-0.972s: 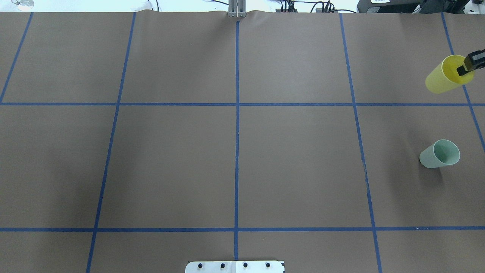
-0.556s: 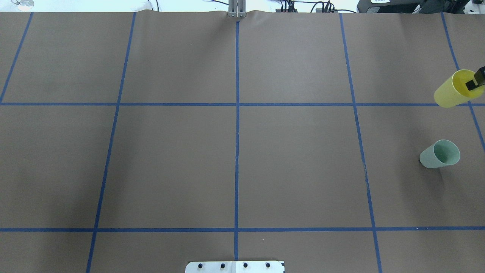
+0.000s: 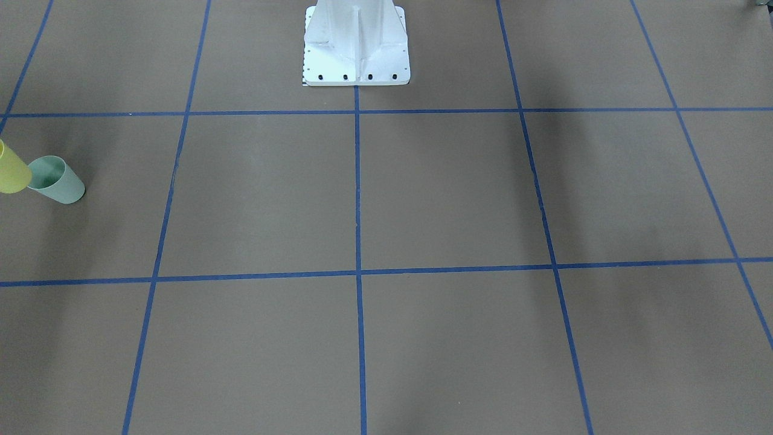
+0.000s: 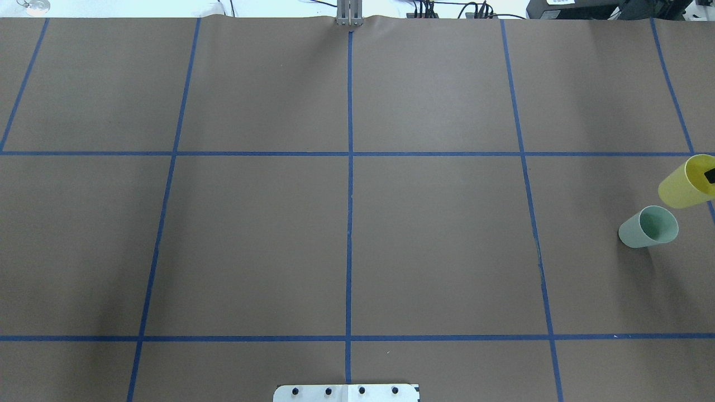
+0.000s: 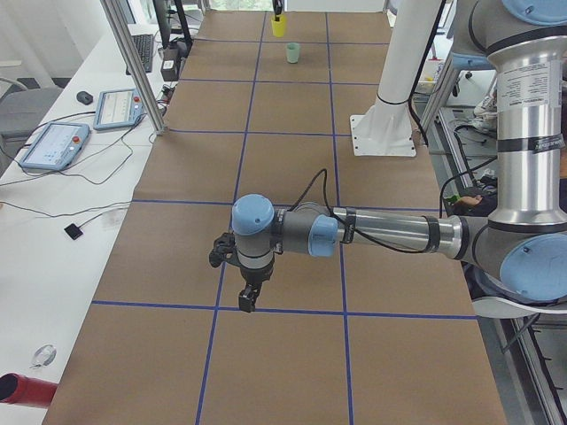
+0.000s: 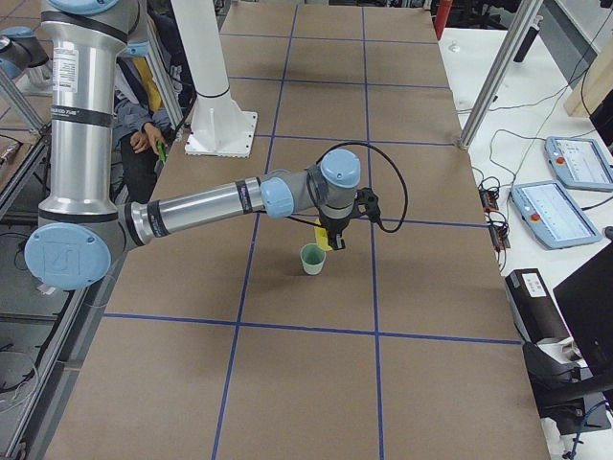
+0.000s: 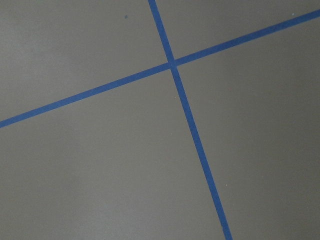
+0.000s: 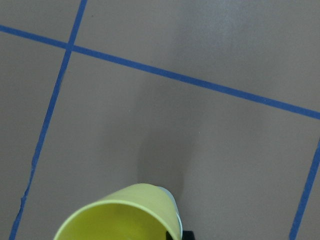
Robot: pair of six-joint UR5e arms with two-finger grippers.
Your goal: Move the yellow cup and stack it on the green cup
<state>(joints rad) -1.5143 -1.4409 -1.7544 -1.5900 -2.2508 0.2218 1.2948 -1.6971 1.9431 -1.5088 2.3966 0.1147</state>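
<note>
Near right edge of counter (image 4: 435,245): right pincer (image 6: 331,240) clamped on rim of yellow cup (image 4: 682,188), one finger (image 4: 710,175) inside; cup lifted off counter. Just beside it, robot-side: green cup (image 4: 648,226), upright on counter. Over left half, by blue tape cross (image 7: 172,64): left pincer (image 5: 246,299) hangs; its opening, cannot tell.
</note>
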